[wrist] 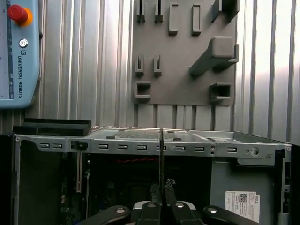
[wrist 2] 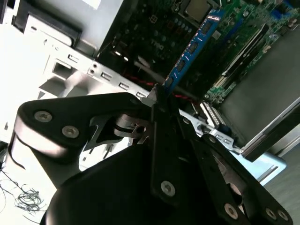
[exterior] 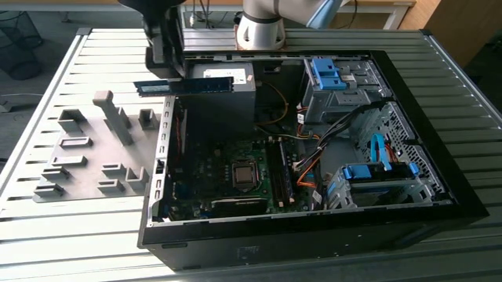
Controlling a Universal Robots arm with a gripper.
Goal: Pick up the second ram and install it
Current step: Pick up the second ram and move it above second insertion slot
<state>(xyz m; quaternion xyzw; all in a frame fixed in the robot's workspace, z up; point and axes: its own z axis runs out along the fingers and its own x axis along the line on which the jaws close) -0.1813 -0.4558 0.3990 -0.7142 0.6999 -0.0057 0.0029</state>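
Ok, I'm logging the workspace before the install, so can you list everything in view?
Memory stick: one, blue, held above the case's edge.
Computer case: one, black, open, on the table.
Circuit board: one, dark green, inside the case.
Drive brackets: two, blue, inside the case.
Holder tray: one, grey, beside the case.
Table: one, silver, slatted.
Control pendant: one, pale blue, seen against the slats.
Gripper: one, black, shut on the memory stick.
Arm: one, silver, behind the case.

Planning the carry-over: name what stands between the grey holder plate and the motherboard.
The computer case's slotted metal side wall stands between them, clearest in the first wrist view. The gripper holds the second ram close by.
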